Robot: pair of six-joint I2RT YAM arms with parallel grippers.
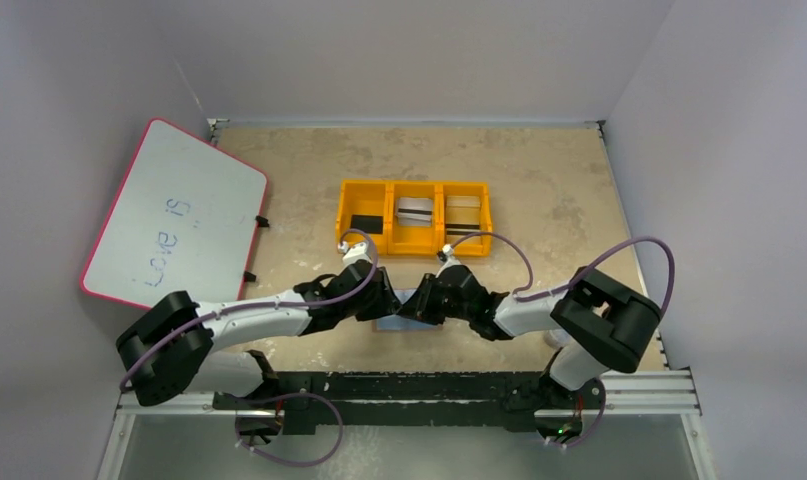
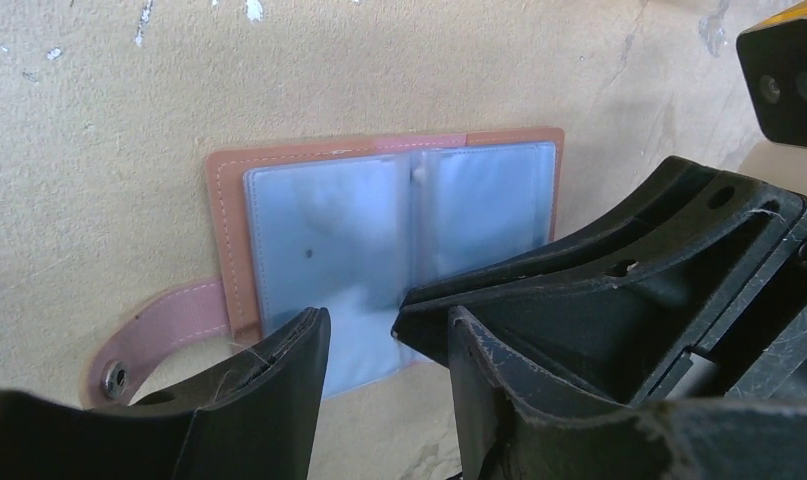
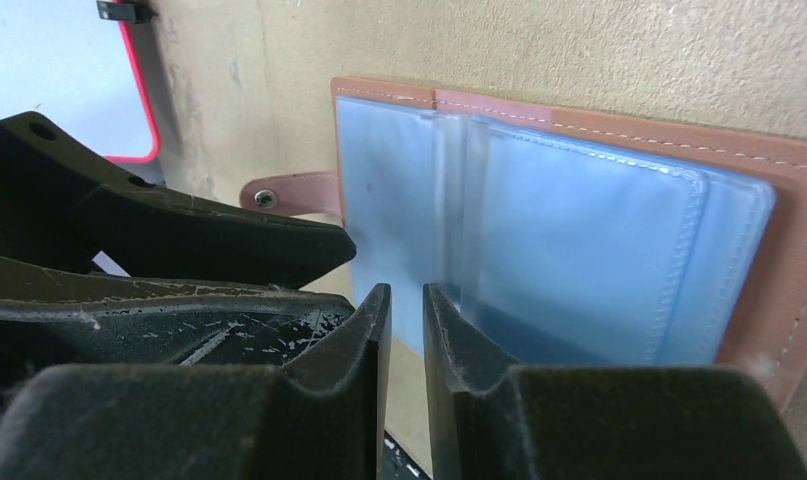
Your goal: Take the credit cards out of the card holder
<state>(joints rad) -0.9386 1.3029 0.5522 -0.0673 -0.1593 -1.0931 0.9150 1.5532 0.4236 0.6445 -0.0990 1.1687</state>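
The card holder (image 2: pixel 379 225) lies open and flat on the tan table, brown leather round pale blue-grey inner panels, its snap tab (image 2: pixel 149 345) sticking out sideways. The credit cards cannot be told apart from those panels. My left gripper (image 2: pixel 389 335) stands open over the holder's near edge with nothing between its fingers. My right gripper (image 3: pixel 406 300) has its jaws almost together, a narrow gap still showing, at the near edge of the holder (image 3: pixel 579 220) by the middle fold. From above, both grippers (image 1: pixel 384 298) (image 1: pixel 421 298) meet over the holder (image 1: pixel 394 324) and cover most of it.
An orange three-compartment tray (image 1: pixel 414 216) holding small items stands just beyond the grippers. A red-rimmed whiteboard (image 1: pixel 174 215) leans at the left wall. Grey walls close in the table on three sides. The black rail (image 1: pixel 409 385) with the arm bases runs along the near edge.
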